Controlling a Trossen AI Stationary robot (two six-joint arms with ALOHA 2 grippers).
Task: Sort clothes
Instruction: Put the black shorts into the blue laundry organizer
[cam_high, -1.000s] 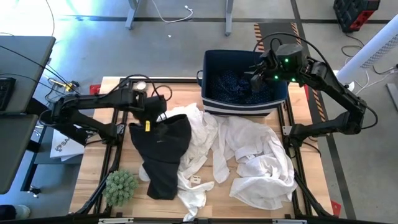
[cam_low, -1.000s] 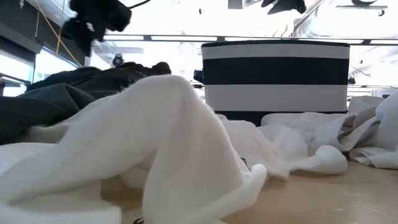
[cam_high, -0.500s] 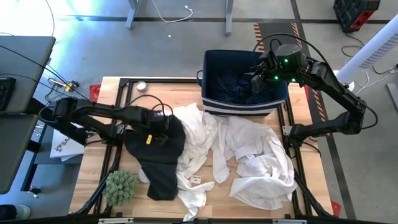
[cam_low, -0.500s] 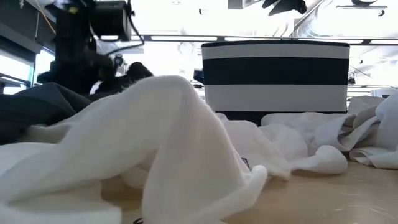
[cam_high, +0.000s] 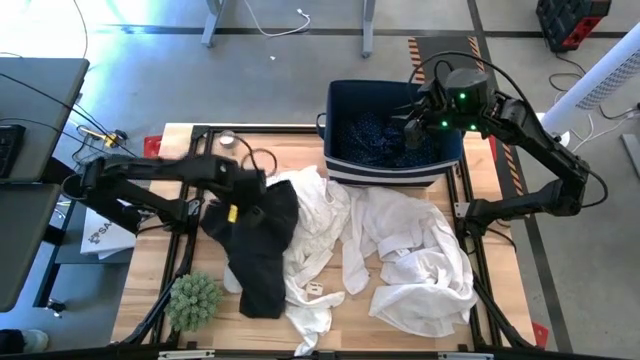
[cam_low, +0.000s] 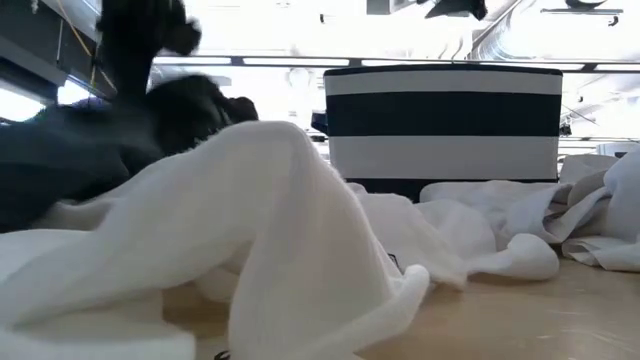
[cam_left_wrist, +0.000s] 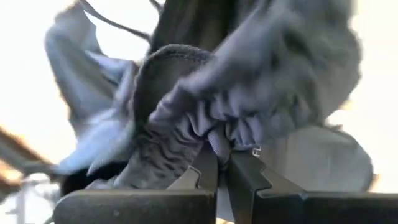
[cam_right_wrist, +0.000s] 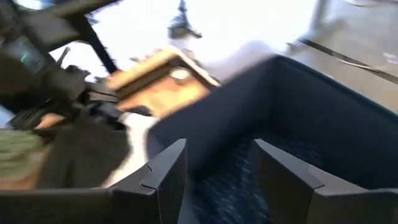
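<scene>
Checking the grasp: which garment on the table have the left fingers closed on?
The black garment, the only dark one among the white garments; the left gripper pinches its bunched fabric.

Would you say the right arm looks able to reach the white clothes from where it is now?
Probably yes: the right gripper hangs open over the bin, and the white clothes lie uncovered just beside it.

Black, white and navy on pale wood

Black garment (cam_high: 258, 235); white clothes (cam_high: 405, 250); bin (cam_low: 442, 125) striped navy and white, its contents seemingly navy; green plant (cam_high: 193, 300).
</scene>
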